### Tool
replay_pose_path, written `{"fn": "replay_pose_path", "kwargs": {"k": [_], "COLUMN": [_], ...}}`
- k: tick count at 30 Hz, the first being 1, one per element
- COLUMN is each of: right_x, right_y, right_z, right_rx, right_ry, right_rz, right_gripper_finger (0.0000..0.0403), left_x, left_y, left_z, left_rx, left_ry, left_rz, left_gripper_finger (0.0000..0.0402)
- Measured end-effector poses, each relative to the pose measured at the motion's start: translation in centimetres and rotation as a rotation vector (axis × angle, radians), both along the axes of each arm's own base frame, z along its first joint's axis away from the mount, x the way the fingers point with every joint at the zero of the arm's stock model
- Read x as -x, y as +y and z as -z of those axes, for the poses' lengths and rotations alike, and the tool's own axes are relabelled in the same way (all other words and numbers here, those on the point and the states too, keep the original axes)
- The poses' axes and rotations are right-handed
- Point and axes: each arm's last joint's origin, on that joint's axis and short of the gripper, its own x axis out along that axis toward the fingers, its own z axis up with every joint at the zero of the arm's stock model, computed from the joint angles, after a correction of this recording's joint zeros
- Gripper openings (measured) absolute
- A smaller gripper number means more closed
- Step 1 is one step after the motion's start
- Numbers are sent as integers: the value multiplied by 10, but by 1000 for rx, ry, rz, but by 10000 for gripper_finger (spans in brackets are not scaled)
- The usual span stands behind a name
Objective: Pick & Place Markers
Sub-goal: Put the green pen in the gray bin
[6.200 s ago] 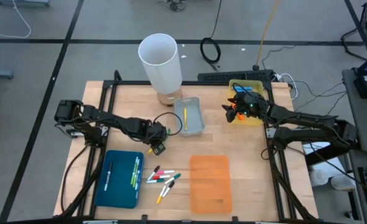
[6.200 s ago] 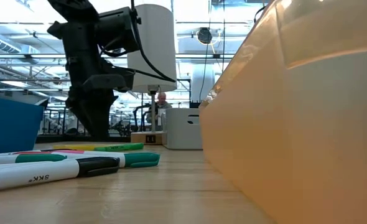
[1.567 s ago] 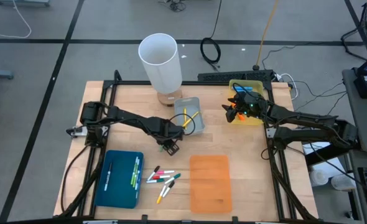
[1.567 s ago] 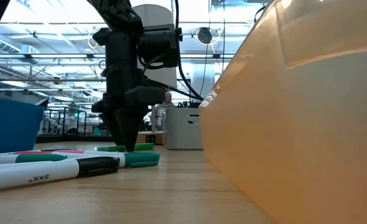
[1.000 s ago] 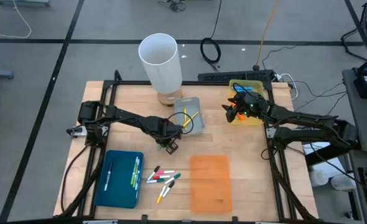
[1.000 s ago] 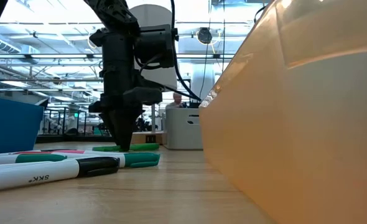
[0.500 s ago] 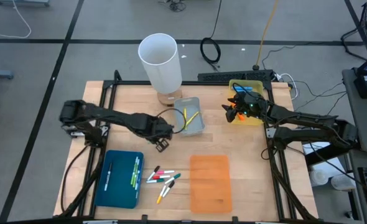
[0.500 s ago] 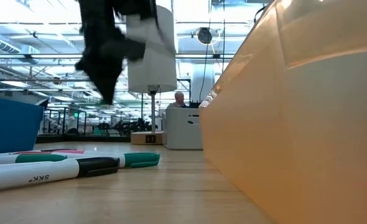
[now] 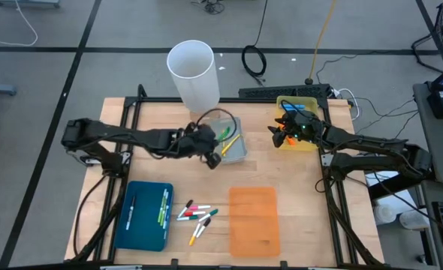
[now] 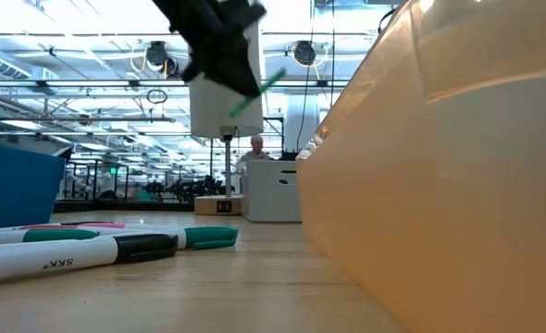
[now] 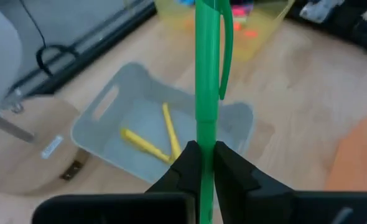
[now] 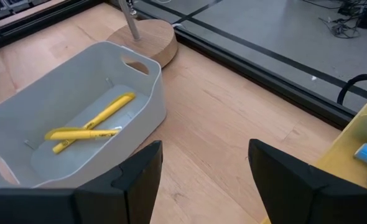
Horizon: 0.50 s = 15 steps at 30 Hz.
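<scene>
We list the items from left to right, placing each by the grey tray (image 9: 229, 140) at the middle of the table (image 9: 296, 202).

- Blue tray (image 9: 145, 215): well left of the grey tray and nearer the front edge; a few pens lie inside it.
- Loose markers (image 9: 197, 215): a small cluster on the bare wood between the blue tray and the orange tray, in front of the grey tray.
- White cylinder (image 9: 194, 71): standing just behind the grey tray, on a round wooden base.
- Left gripper (image 11: 202, 163): raised at the grey tray's left edge, fingers pressed together on a green marker (image 11: 206, 74), which juts out over the tray.
- Grey tray contents: two yellow markers (image 12: 91, 123), lying crossed on the floor of the tray.
- Orange tray (image 9: 254, 219): in front of the grey tray, slightly to its right.
- Right gripper (image 12: 202, 168): well right of the grey tray, over the yellow bin (image 9: 299, 124); fingers spread, holding nothing.
</scene>
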Motion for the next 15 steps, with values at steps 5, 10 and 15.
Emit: {"fn": "replay_pose_path", "kwargs": {"k": [5,10,15], "right_x": [0,0,0], "right_y": [0,0,0], "right_z": [0,0,0], "right_rx": [-1,1,0], "right_ry": [2,3,5], "right_rz": [0,-1,-1], "right_gripper_finger": [226,226,226], "left_x": [-13,-32,-43], "left_y": [32,56,72], "left_z": [25,52,74], "left_rx": [130,213,272], "left_ry": [29,11,11], "left_rz": [-48,-37,-17], "left_gripper_finger": [29,29,31]}}
